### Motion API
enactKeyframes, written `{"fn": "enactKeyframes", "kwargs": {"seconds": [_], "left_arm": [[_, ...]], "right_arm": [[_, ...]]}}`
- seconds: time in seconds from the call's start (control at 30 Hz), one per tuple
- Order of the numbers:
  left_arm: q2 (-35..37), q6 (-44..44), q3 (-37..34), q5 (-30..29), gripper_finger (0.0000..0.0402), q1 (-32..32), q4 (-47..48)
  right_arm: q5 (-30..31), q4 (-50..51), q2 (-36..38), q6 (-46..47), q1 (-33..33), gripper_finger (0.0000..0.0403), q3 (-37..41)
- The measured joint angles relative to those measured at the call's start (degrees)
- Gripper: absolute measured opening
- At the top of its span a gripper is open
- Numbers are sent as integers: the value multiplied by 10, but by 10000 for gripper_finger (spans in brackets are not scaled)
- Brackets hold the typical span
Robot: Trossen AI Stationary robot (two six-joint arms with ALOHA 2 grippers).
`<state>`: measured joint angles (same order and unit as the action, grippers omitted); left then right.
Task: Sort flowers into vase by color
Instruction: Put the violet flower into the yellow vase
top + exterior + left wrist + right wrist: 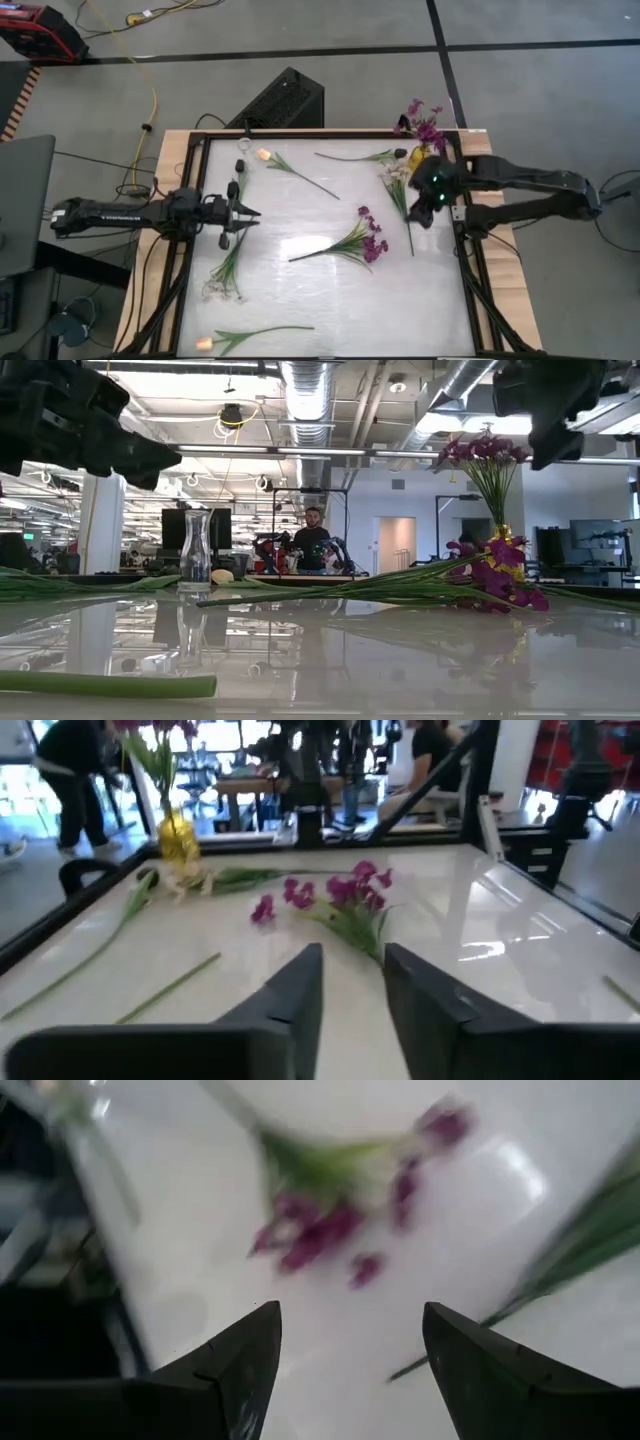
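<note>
Hovering open and empty over the table [300, 300], the right end effector [350, 1370] seems set to descend on the purple flowers [365, 240] mid-table, while the left end effector [352, 982], parted slightly, moves in from the left edge.

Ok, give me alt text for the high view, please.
Top-down on a white table: purple sprig at centre, tulips and white sprays scattered around. The left pincer hangs over the left side; the right pincer is open near the right edge, beside a yellow vase holding purple flowers.

White table [300, 300] strewn with flowers [352, 243], two vases [243, 162].
</note>
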<state>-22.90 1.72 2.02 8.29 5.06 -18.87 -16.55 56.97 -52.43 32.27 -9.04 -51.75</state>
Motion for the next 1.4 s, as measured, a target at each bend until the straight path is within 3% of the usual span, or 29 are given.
{"fn": "enactKeyframes", "kwargs": {"seconds": [0.17, 0.37, 0.63, 0.97, 1.23, 1.4], "left_arm": [[-26, -25, 0, -44, 176, -60, -77], [-143, -41, 6, -92, 220, -123, -168], [-393, 19, 146, -133, 220, -163, -161], [-681, 55, 324, -119, 220, -158, -113], [-814, 25, 411, -130, 219, -133, -61], [-852, -15, 430, -80, 219, -118, -50]], "right_arm": [[-6, -47, -39, 66, 104, 270, 0], [-2, -142, -95, 78, 186, 269, 0], [3, -191, -172, 78, 220, 269, 0], [4, -198, -222, 78, 250, 269, 0], [6, -198, -226, 78, 255, 269, -2], [7, -194, -226, 69, 255, 269, -2]]}}
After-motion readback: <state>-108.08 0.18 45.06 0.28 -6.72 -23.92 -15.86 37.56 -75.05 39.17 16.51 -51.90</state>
